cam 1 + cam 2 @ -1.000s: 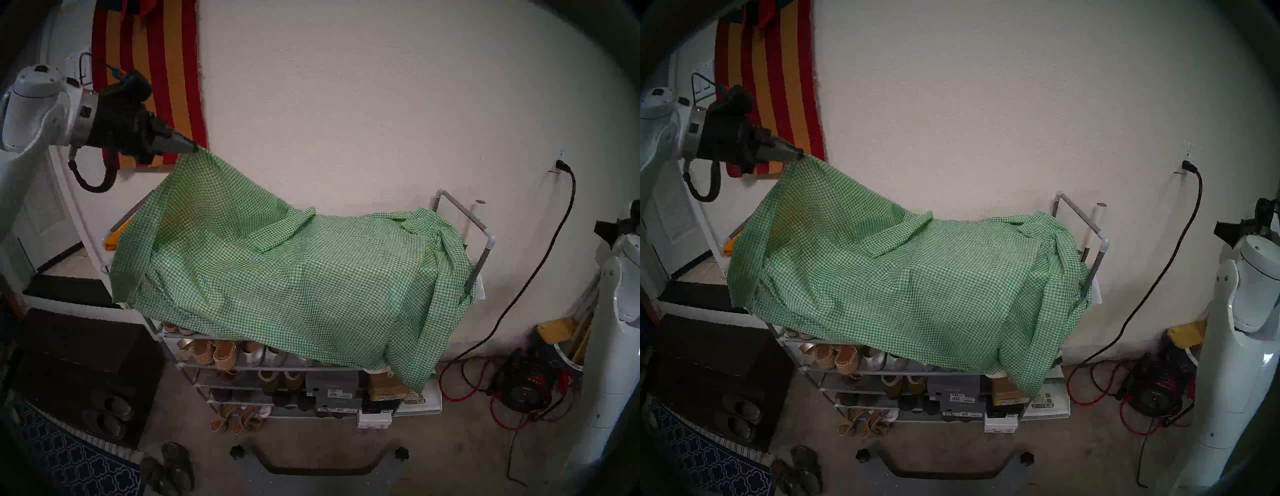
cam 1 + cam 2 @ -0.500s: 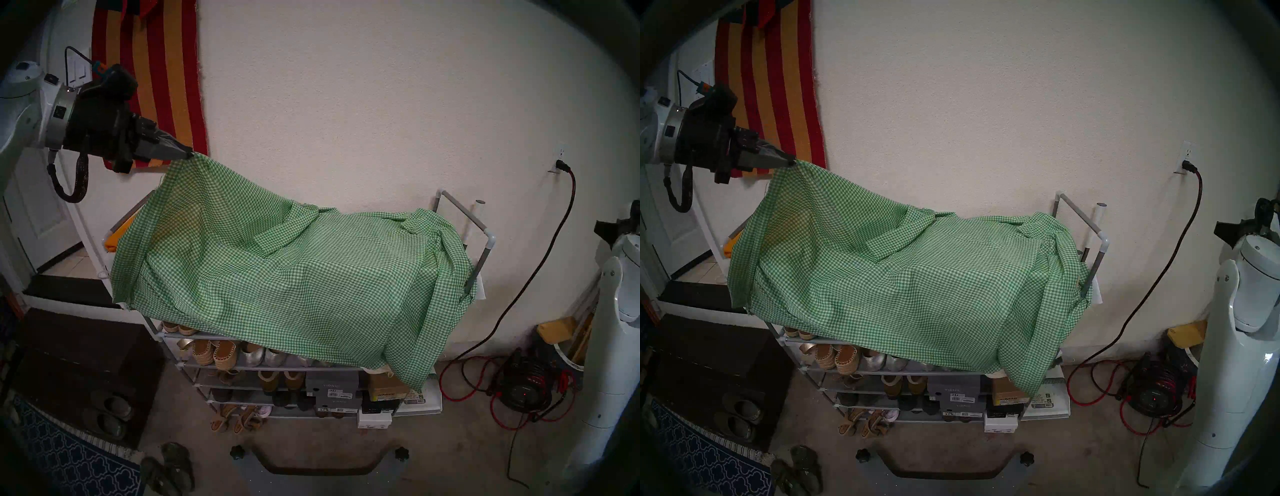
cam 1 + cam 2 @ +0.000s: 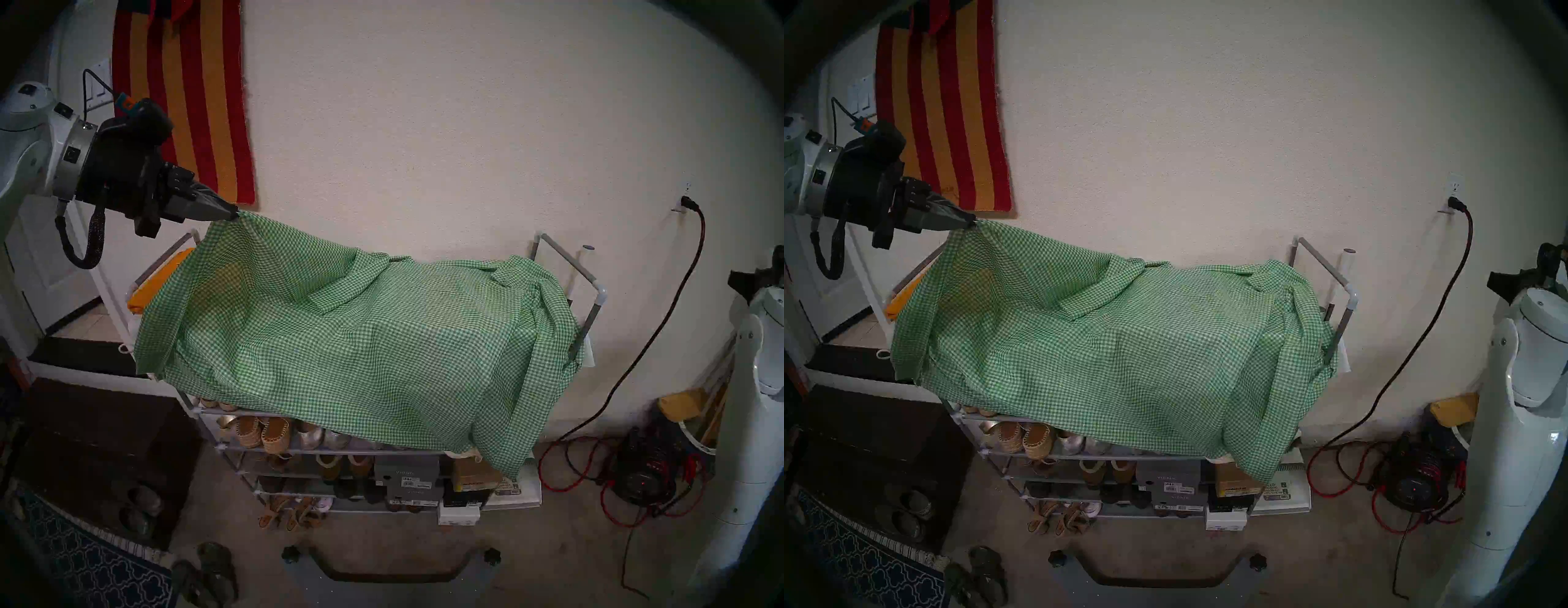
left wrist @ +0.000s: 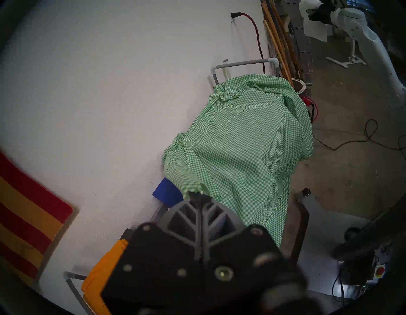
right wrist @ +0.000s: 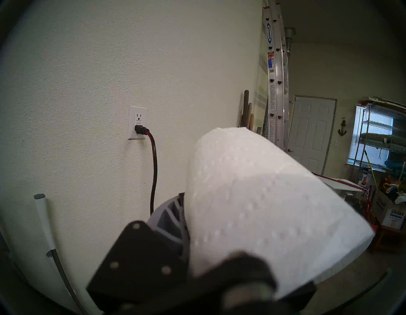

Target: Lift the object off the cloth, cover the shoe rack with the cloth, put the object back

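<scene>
We see the left gripper [image 3: 232, 211] with its fingers pressed together on the rear left corner of the green-and-white gingham cloth [image 3: 360, 352], holding that corner raised above the left end of the shoe rack [image 3: 594, 293]; in the left wrist view the same pinch appears at the fingertips [image 4: 198, 196], with the fabric bunched just beyond them. From the held corner the cloth slopes down and to the right, lies over the top of the rack and hangs over its front edge and right end, where the raised grey end rail with white joints stands clear of it. The lower shelves remain uncovered and carry shoes [image 3: 263, 433] and shoe boxes [image 3: 405, 473]. At the left end a folded orange-yellow cloth [image 3: 146, 293] shows beside the gingham edge. A red-and-gold striped rug [image 3: 191, 97] hangs on the wall behind the left gripper. In the right wrist view the right gripper [image 5: 186, 220] is closed on the white roll of tissue paper [image 5: 252, 198], held well to the right of the rack near a wall outlet [image 5: 137, 122] with a black-and-red cord plugged in.
</scene>
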Motion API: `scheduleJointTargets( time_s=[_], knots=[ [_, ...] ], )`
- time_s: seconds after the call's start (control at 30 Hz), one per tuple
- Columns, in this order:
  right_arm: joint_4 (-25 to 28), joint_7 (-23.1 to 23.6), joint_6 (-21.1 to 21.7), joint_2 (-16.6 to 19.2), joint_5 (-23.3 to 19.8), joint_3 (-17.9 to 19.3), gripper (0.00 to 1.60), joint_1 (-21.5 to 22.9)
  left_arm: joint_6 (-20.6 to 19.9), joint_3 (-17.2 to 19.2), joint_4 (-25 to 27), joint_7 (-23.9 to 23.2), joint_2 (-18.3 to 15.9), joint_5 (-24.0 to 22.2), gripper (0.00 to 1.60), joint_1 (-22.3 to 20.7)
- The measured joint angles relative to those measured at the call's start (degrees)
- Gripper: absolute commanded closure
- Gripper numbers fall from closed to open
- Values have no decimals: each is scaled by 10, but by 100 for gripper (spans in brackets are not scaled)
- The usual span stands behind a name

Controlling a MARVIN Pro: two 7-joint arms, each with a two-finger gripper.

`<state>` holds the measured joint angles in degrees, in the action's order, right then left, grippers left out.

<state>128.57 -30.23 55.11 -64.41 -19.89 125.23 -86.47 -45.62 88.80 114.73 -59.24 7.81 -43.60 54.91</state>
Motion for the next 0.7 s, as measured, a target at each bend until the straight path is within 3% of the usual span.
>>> scheduleJointTargets(
  time_s=[0.7],
  knots=[
    [0, -11, 0, 4, -13, -1, 160, -5, 6, -19, 154, -7, -18, -34, 160, 62]
  ],
)
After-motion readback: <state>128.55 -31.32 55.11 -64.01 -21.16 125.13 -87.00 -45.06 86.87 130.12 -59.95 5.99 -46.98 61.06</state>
